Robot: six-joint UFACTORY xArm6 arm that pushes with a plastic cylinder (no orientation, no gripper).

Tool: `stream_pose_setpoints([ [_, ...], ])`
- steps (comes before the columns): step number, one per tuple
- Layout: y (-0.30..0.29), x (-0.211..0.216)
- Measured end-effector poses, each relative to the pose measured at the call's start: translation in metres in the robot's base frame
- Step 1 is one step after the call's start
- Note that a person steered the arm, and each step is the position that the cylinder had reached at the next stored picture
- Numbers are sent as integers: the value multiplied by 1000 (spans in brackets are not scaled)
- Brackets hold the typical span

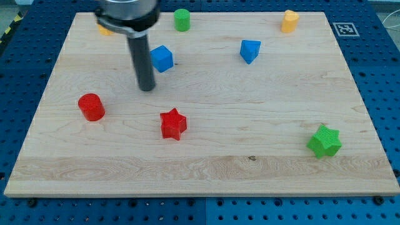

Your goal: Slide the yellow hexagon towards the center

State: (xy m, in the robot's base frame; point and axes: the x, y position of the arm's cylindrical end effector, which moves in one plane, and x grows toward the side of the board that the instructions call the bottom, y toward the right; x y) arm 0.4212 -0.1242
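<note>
A yellow block (289, 20) that looks like a heart stands near the board's top right corner. A second yellow block (104, 29) at the top left is mostly hidden behind the arm, so its shape cannot be told. My tip (146, 89) rests on the board left of centre, just below and left of the blue cube (162, 59), without touching it. The tip is far to the left of the top-right yellow block and below the top-left one.
A green cylinder (182, 19) stands at the top middle and a second blue block (250, 50) right of centre top. A red cylinder (92, 107) is at the left, a red star (173, 124) below the tip, and a green star (324, 141) at the lower right.
</note>
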Motion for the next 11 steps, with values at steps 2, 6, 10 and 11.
stream_pose_setpoints([
  [2, -70, -48],
  [6, -181, -103],
  [10, -149, -192],
  [11, -139, -195],
])
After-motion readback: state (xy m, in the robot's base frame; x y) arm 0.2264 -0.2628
